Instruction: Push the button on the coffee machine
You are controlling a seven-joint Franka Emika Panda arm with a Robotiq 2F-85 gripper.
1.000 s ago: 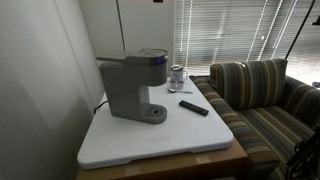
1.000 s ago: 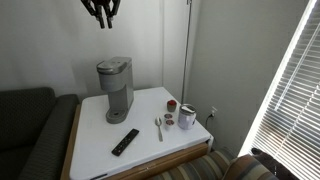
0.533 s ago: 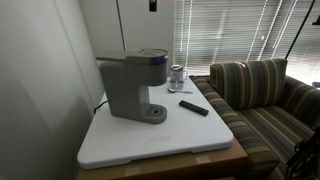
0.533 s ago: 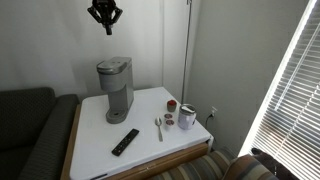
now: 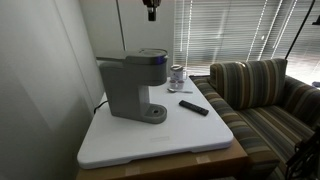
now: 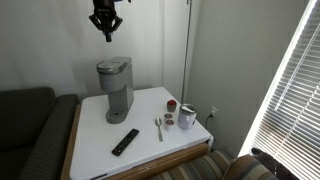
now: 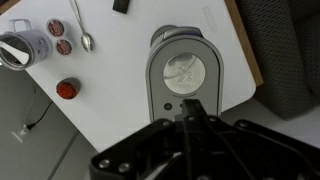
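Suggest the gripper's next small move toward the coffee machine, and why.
Probably lower straight down. The gripper hangs well above the coffee machine, touching nothing. The wrist view shows the machine's top almost directly beneath the gripper, which looks closed, so little sideways correction seems needed before descending.
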